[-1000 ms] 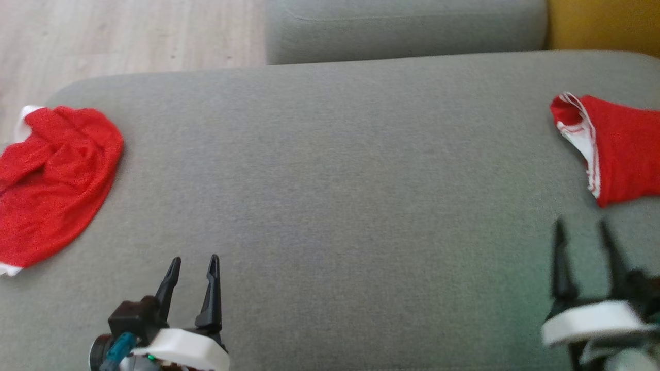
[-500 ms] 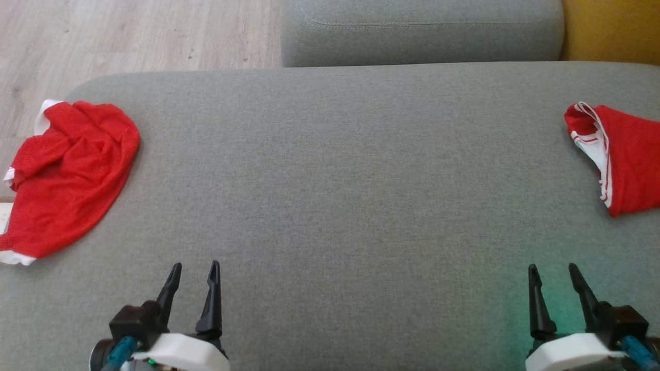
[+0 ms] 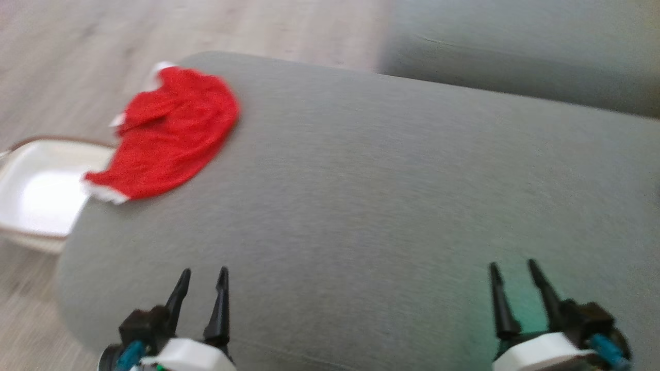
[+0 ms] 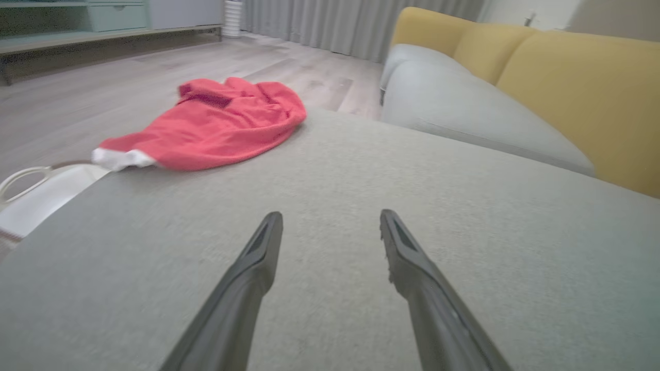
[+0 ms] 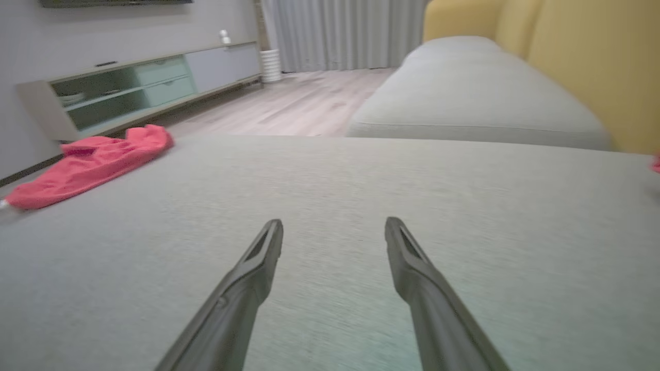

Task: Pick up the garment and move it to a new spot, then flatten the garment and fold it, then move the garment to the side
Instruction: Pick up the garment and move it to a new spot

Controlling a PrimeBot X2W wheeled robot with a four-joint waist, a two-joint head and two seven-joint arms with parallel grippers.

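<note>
My head picture is blurry, and the white tub [image 3: 36, 190] is cut off at the left edge. The crumpled red cloth [image 3: 170, 134] with white trim lies upper left on the gray cushion [image 3: 386, 180]. My left gripper [image 3: 204, 270] and right gripper [image 3: 512, 264] are spread apart and empty.

Left gripper [image 3: 204, 270], right gripper [image 3: 512, 263]: fingers [image 3: 220, 304] apart

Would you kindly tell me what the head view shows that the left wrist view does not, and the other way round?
Of these two, the head view adds the right gripper, open above the grey cushion. The left wrist view adds the yellow sofa back, the grey curtains and a low cabinet by the wall. Both share the red garment crumpled at the cushion's left edge, the white tub on the wooden floor beside it, and the left gripper, open and empty.
</note>
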